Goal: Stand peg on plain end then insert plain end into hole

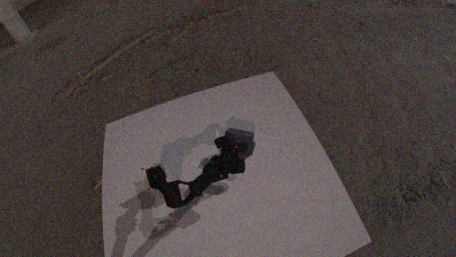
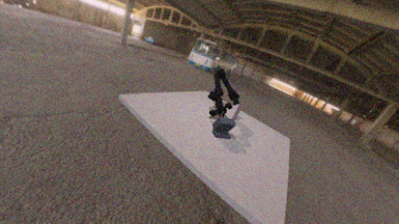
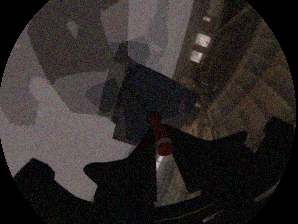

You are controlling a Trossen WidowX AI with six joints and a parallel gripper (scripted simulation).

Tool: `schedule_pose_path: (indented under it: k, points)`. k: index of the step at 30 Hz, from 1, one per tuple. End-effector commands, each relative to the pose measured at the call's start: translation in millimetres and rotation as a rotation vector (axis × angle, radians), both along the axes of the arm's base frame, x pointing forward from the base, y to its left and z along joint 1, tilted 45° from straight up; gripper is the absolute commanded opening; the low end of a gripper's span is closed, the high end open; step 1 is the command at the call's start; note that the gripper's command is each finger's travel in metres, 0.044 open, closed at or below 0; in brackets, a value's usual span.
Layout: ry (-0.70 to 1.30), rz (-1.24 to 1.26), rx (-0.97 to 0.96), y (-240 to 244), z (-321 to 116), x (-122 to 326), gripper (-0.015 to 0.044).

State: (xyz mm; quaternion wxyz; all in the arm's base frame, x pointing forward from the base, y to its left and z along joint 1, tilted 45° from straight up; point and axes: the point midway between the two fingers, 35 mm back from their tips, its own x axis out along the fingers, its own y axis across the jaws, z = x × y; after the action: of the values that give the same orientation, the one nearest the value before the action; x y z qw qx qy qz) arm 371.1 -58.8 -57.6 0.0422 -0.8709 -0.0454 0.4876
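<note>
The peg, dark red, shows as a thin sliver in the top view and end-on in the wrist view. A paler ring, seemingly the band, is near its end closest to the wrist camera. The gripper is shut on the peg, whose far end points toward the panel. The dark blue-grey sloped panel is just beyond the fingers. The hole is not visible; whether the peg's tip touches the face or is inside the hole cannot be told.
The white table carries the arm and panel. The black arm reaches from its base to the panel. Shadows of arm and panel lie on the table. The table's edges drop to the rough floor around it.
</note>
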Motion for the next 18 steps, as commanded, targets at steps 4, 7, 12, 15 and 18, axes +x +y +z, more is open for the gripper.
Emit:
schedule_pose_path:
  k: [4, 7, 12, 15, 18]
  points:
    - [0.000, -0.005, -0.002, 0.0, -4.0, 2.7, 0.0000]
    - [0.000, -0.005, -0.002, 0.2, -5.7, 3.7, 0.0000]
    - [0.000, -0.005, -0.002, 0.5, -7.9, 5.1, 0.0000]
    - [0.000, -0.005, -0.002, 0.6, -8.7, 5.6, 0.0000]
    - [0.000, -0.005, -0.002, 0.7, -9.3, 6.0, 0.0000]
